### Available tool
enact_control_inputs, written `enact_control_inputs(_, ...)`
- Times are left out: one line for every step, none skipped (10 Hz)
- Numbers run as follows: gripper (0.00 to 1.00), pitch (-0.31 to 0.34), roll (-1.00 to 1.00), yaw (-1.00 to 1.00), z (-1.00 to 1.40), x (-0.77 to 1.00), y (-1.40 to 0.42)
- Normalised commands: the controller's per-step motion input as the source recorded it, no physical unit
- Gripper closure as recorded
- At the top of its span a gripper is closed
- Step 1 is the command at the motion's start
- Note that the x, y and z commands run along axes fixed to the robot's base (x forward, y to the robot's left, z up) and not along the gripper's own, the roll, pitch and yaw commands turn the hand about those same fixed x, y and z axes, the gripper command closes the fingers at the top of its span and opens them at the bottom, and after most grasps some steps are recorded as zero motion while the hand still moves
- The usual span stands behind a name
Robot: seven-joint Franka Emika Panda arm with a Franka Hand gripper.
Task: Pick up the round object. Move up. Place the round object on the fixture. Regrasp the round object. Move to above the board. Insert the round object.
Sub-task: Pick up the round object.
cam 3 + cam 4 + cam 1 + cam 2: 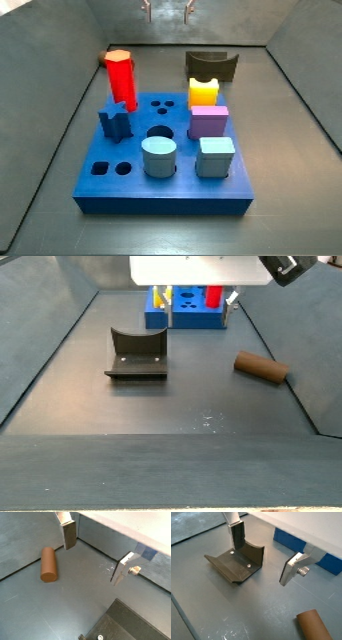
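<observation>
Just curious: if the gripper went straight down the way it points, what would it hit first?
Probably just bare floor. The open gripper hangs between the brown cylinder and the fixture, seemingly over neither.

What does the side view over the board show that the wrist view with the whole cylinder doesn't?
Only the side view: the blue board with its standing pieces. Only the wrist view: the brown cylinder lying flat, and the gripper, open and empty. Shared: the grey floor and the fixture, whole in the side view, apparently just a dark corner in the wrist view.
</observation>
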Motion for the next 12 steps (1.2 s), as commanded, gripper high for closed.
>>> enact_control_inputs(0.00,0.000,-0.03,0.00,0.00,0.00,0.00)
enact_control_inputs(0.00,-0.069,0.00,0.32,-0.37,-0.23,-0.14)
enact_control_inputs(0.00,-0.297,0.00,0.46,-0.56,-0.69,-0.27)
enact_control_inputs(0.00,-0.117,0.00,0.52,-0.57,-0.57,-0.28)
enact_control_inputs(0.00,0.000,0.00,0.55,-0.51,-0.53,-0.28)
enact_control_inputs(0.00,-0.031,0.00,0.63,-0.51,-0.51,-0.23)
enact_control_inputs(0.00,-0.094,0.00,0.72,-0.54,-0.49,-0.15)
enact_control_inputs(0.00,-0.131,0.00,0.75,-0.51,-0.48,-0.10)
enact_control_inputs(0.00,-0.134,0.04,0.79,-0.55,-0.45,0.00)
enact_control_inputs(0.00,-0.129,0.18,0.72,-0.66,-0.45,0.14)
enact_control_inputs(0.00,-0.186,0.26,0.65,-0.55,-0.51,0.16)
enact_control_inputs(0.00,-0.211,0.26,0.61,-0.42,-0.52,0.17)
